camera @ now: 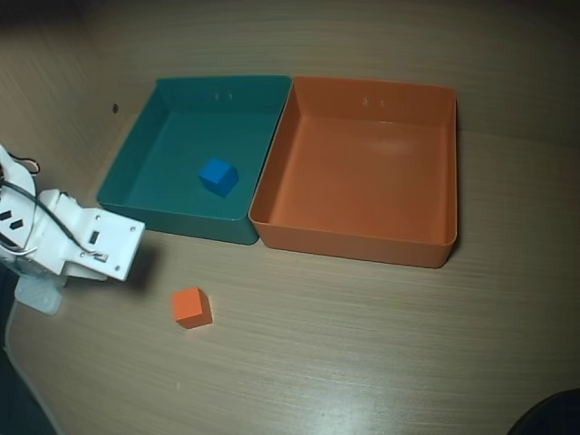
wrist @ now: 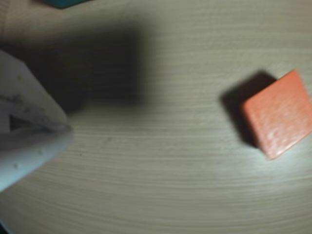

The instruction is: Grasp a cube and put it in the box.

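- Your white plastic pincer (camera: 41, 294) sits beside the small matte orange cube (camera: 191, 306), not touching.
- Its jaws are shut.
- Line up over the cube before you squeeze.

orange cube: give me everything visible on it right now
The orange cube is a small solid block with matte, slightly grainy faces and crisp edges; it looks like plastic or painted wood. It sits flat on the wooden tabletop, turned at an angle to the trays, in front of the teal tray and outside both. Nothing touches it. In the wrist view it lies at the right edge, casting a dark shadow.
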You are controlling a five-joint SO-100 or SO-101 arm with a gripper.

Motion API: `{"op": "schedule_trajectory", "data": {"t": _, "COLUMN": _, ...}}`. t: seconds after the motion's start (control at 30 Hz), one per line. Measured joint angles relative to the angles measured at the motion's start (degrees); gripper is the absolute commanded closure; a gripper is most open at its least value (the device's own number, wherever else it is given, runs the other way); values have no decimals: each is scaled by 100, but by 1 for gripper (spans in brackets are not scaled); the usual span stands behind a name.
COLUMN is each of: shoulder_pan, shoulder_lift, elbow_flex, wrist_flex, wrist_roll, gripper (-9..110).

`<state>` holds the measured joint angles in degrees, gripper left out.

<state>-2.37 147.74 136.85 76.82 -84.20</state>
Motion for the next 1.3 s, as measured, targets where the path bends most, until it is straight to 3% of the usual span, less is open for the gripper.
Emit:
{"op": "schedule_trajectory", "data": {"t": 0.17, "shoulder_pan": -114, "shoulder_lift": -1151, "elbow_flex": -1327, "wrist_flex": 0, "wrist_roll": -26, "gripper": 107}}
{"op": "schedule_trajectory", "data": {"t": 0.67, "shoulder_pan": 483, "shoulder_lift": -2663, "elbow_flex": -2936, "wrist_flex": 0, "wrist_roll": -2575, "gripper": 107}}
{"op": "schedule_trajectory", "data": {"t": 1.07, "shoulder_pan": 483, "shoulder_lift": -4939, "elbow_flex": -4491, "wrist_flex": 0, "wrist_roll": -2716, "gripper": 107}}
{"op": "schedule_trajectory", "data": {"t": 1.3, "shoulder_pan": 483, "shoulder_lift": -5405, "elbow_flex": -4702, "wrist_flex": -9, "wrist_roll": -2707, "gripper": 107}}
